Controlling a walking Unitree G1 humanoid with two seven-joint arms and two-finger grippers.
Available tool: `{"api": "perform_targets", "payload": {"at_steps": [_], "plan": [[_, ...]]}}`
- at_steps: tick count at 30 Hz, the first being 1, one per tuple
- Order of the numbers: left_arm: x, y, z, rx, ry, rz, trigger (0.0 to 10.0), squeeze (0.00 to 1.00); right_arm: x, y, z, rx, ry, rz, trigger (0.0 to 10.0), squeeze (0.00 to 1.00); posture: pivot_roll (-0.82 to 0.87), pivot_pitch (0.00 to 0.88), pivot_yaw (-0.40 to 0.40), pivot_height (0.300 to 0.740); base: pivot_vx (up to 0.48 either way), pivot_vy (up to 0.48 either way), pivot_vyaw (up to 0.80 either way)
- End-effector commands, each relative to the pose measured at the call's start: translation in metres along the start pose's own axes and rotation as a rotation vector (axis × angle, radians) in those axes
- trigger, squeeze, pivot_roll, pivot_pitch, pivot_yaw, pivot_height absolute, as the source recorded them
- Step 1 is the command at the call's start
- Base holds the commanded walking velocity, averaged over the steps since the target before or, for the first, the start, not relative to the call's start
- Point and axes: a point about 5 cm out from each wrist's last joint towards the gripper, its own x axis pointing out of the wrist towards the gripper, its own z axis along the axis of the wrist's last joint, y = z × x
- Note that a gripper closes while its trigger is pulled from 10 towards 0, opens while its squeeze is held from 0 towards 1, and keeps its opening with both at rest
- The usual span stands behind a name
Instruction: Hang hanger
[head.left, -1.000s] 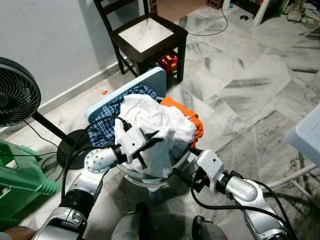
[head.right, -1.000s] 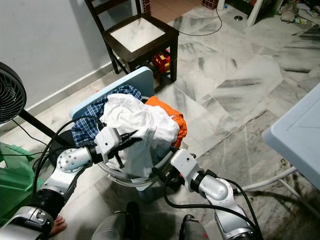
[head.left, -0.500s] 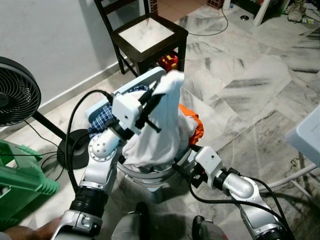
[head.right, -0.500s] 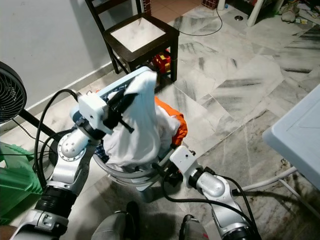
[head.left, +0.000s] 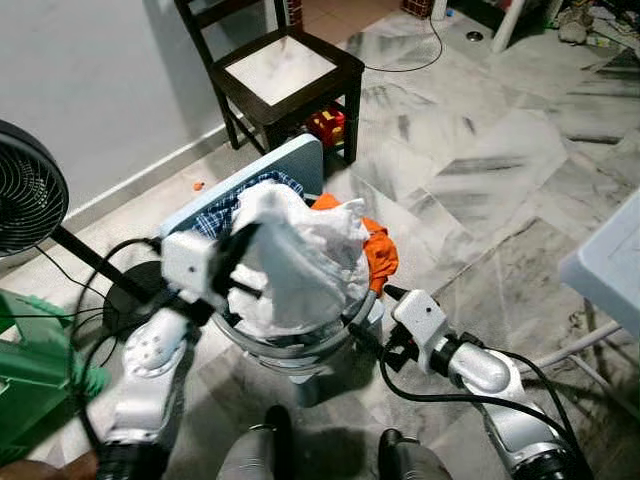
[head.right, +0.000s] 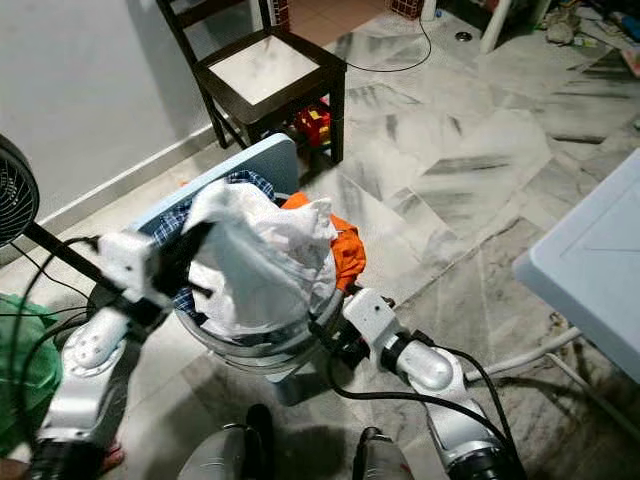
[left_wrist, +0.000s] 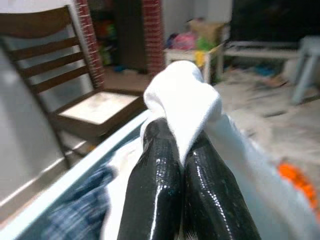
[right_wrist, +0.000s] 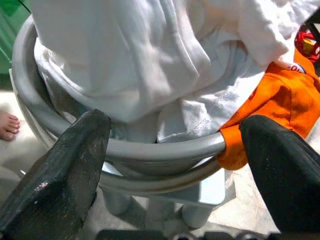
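A grey laundry basket (head.left: 290, 348) stands on a pale blue chair right in front of me, heaped with clothes. My left gripper (head.left: 243, 243) is shut on a fold of the white garment (head.left: 300, 262) on top of the heap, and is blurred by motion. In the left wrist view both black fingers (left_wrist: 155, 170) pinch the white cloth (left_wrist: 185, 95). My right gripper (head.left: 370, 318) is open at the basket's near right rim. In the right wrist view its fingers (right_wrist: 65, 170) stand wide apart on either side of the grey rim (right_wrist: 165, 150), touching nothing.
An orange garment (head.left: 378, 255) and a blue plaid shirt (head.left: 225, 210) lie in the basket, with the pale blue chair's back behind it. Beyond are a dark wooden chair (head.left: 285, 70), a fan (head.left: 25, 185), a green stool (head.left: 30, 350) and a table corner (head.left: 610, 270). A person's bare foot (right_wrist: 7, 125) is near the basket.
My left gripper lifted the white garment a little, then moved to the left with it still held. The right gripper stayed at the rim.
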Motion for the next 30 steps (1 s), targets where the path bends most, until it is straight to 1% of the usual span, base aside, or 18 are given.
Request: {"api": "perform_targets", "payload": {"at_steps": [1, 3, 5, 6, 7, 8, 9, 10, 12, 13, 14, 15, 16, 19, 22, 24, 27, 30], "plan": [[-0.017, 0.013, -0.010, 0.047, 0.066, 0.057, 0.0, 0.00, -0.002, 0.008, -0.009, 0.015, 0.022, 0.027, 10.0, 0.00, 0.02, 0.287, 0.039, 0.740, 0.000, 0.000, 0.00], [-0.033, 0.021, -0.018, 0.081, 0.131, 0.090, 0.0, 0.00, -0.001, 0.010, -0.010, 0.017, 0.024, 0.034, 10.0, 0.00, 0.03, 0.291, 0.037, 0.740, 0.000, 0.000, 0.00], [-0.041, 0.021, -0.027, 0.080, 0.182, 0.092, 0.3, 0.00, 0.000, 0.010, -0.010, 0.018, 0.024, 0.036, 10.0, 0.00, 0.03, 0.294, 0.033, 0.740, 0.000, 0.000, 0.00], [-0.045, 0.020, -0.032, 0.081, 0.212, 0.088, 2.0, 0.00, 0.001, 0.010, -0.009, 0.018, 0.023, 0.038, 10.0, 0.00, 0.03, 0.294, 0.033, 0.740, 0.000, 0.000, 0.00], [-0.050, 0.017, -0.037, 0.084, 0.240, 0.077, 2.7, 0.00, 0.002, 0.011, -0.009, 0.018, 0.023, 0.040, 10.0, 0.00, 0.03, 0.295, 0.032, 0.740, 0.000, 0.000, 0.00], [-0.050, 0.017, -0.037, 0.084, 0.240, 0.077, 2.7, 0.00, 0.002, 0.011, -0.009, 0.018, 0.023, 0.040, 10.0, 0.00, 0.03, 0.295, 0.032, 0.740, 0.000, 0.000, 0.00], [-0.058, 0.009, -0.047, 0.082, 0.301, 0.045, 4.0, 0.00, 0.003, 0.011, -0.008, 0.015, 0.019, 0.039, 10.0, 0.00, 0.03, 0.294, 0.033, 0.740, 0.000, 0.000, 0.00], [-0.059, 0.004, -0.050, 0.062, 0.311, 0.027, 4.5, 0.00, 0.003, 0.010, -0.008, 0.017, 0.016, 0.029, 10.0, 0.00, 0.03, 0.292, 0.034, 0.740, 0.000, 0.000, 0.00], [-0.060, -0.003, -0.052, 0.053, 0.309, -0.003, 4.6, 0.00, 0.004, 0.007, -0.007, 0.025, 0.010, -0.001, 10.0, 0.00, 0.03, 0.289, 0.037, 0.740, 0.000, 0.000, 0.00], [-0.058, -0.012, -0.053, 0.065, 0.304, -0.045, 5.8, 0.00, 0.003, 0.002, -0.006, 0.050, -0.007, -0.061, 10.0, 0.00, 0.03, 0.286, 0.038, 0.740, 0.000, 0.000, 0.00], [-0.057, -0.017, -0.054, 0.067, 0.305, -0.065, 5.8, 0.00, 0.003, -0.001, -0.006, 0.065, -0.015, -0.093, 10.0, 0.00, 0.02, 0.283, 0.039, 0.740, 0.000, 0.000, 0.00], [-0.056, -0.021, -0.056, 0.073, 0.315, -0.087, 8.6, 0.00, 0.002, -0.003, -0.006, 0.081, -0.024, -0.122, 10.0, 0.00, 0.02, 0.281, 0.041, 0.740, 0.000, 0.000, 0.00], [-0.054, -0.025, -0.058, 0.088, 0.329, -0.109, 10.0, 0.00, 0.002, -0.005, -0.005, 0.095, -0.039, -0.154, 10.0, 0.00, 0.02, 0.281, 0.041, 0.740, 0.000, 0.000, 0.00], [-0.045, -0.039, -0.064, 0.073, 0.330, -0.150, 10.0, 0.00, -0.001, -0.009, -0.001, 0.181, -0.095, -0.233, 10.0, 0.00, 0.00, 0.263, 0.051, 0.740, 0.000, 0.000, 0.00], [-0.038, -0.049, -0.067, 0.071, 0.334, -0.183, 10.0, 0.00, -0.004, -0.011, -0.002, 0.217, -0.108, -0.268, 10.0, 0.00, -0.02, 0.249, 0.058, 0.740, 0.000, 0.000, 0.00], [-0.029, -0.060, -0.070, 0.066, 0.334, -0.226, 10.0, 0.00, -0.006, -0.009, -0.005, 0.289, -0.120, -0.318, 10.0, 0.00, -0.05, 0.223, 0.068, 0.740, 0.000, 0.000, 0.00], [-0.024, -0.067, -0.073, 0.047, 0.338, -0.242, 10.0, 0.00, -0.008, -0.011, -0.006, 0.339, -0.141, -0.368, 10.0, 0.00, -0.07, 0.211, 0.069, 0.740, 0.000, 0.000, 0.00], [-0.017, -0.078, -0.075, 0.025, 0.336, -0.270, 10.0, 0.00, -0.018, -0.018, -0.013, 0.447, -0.163, -0.520, 10.0, 0.00, -0.11, 0.182, 0.065, 0.740, 0.000, 0.000, 0.00]]}}
